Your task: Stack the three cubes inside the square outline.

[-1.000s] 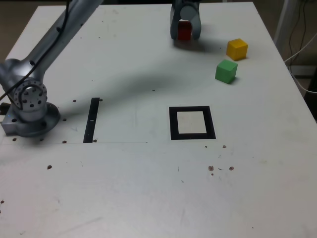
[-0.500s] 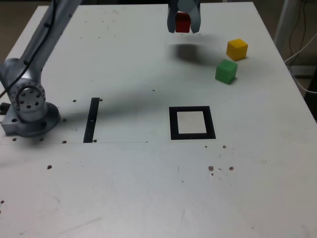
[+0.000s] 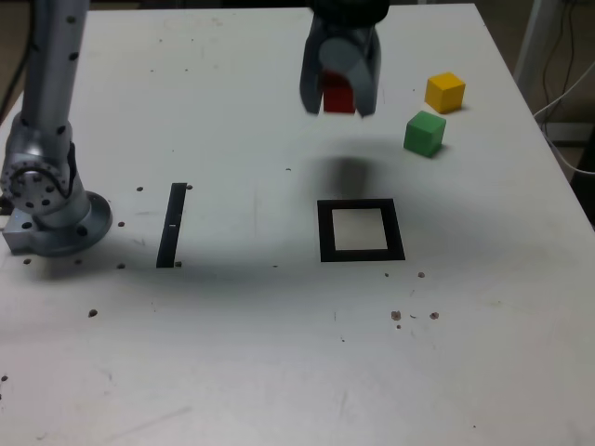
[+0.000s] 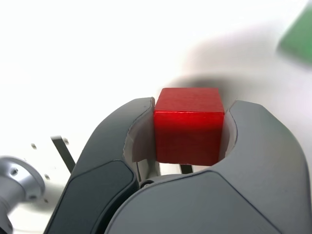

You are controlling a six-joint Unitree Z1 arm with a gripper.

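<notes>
My gripper (image 3: 338,98) hangs above the table, shut on the red cube (image 3: 337,93), which fills the space between the two dark jaws in the wrist view (image 4: 189,124). It is held in the air beyond the square outline (image 3: 360,229), whose pale centre holds nothing. The yellow cube (image 3: 445,92) and the green cube (image 3: 425,133) rest on the table at the exterior view's right, close together but apart. A green corner (image 4: 298,33) of the green cube shows blurred in the wrist view.
A thin black strip (image 3: 172,224) lies on the table at the exterior view's left, near the arm's round base (image 3: 51,209). The white table's right edge (image 3: 558,149) runs close to the yellow and green cubes. Small dark specks dot the surface.
The gripper has lifted the red cube off the far part of the table and carried it up and towards the square outline. Its shadow has moved closer to the outline.
</notes>
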